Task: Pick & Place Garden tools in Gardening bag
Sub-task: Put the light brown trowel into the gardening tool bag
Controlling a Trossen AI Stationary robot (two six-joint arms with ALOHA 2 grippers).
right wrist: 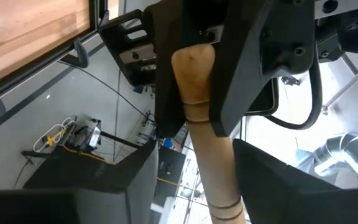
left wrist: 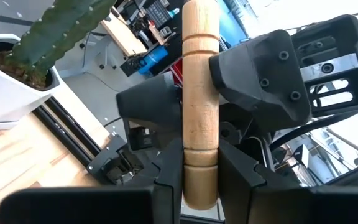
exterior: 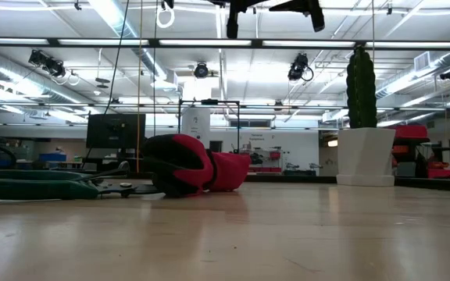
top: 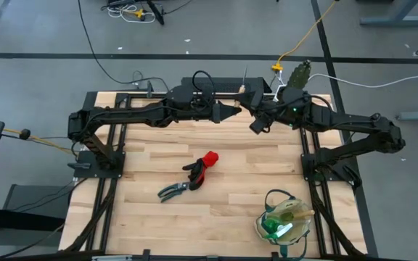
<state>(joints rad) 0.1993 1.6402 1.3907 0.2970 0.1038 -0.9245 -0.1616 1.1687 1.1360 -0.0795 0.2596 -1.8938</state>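
Wooden and round, the trowel handle [left wrist: 200, 112] sits between the two grippers, raised above the far edge of the bench [top: 216, 203]. The left gripper [top: 232, 112] has its fingers [left wrist: 166, 180] clamped on one end of the handle; the trowel's long axis runs from front to back, between the left gripper and the right one. The right gripper [top: 256, 123] meets it from the other side, its fingers [right wrist: 135, 180] standing apart on either side of the same handle, not pressed onto it. The trowel's metal blade can just be made out.

One red-and-black glove bundle [top: 203, 168] lies near the middle of the bench, and one pair of dark-handled pruners [top: 173, 191] lies just beside it, nearer the front, its long axis slanting toward the glove. One beige gardening bag [top: 268, 226] with green trim stands at the front right corner, with one green-and-white spray bottle [top: 281, 225] inside it. One cactus in a white pot [exterior: 363, 156] stands at the back right corner.
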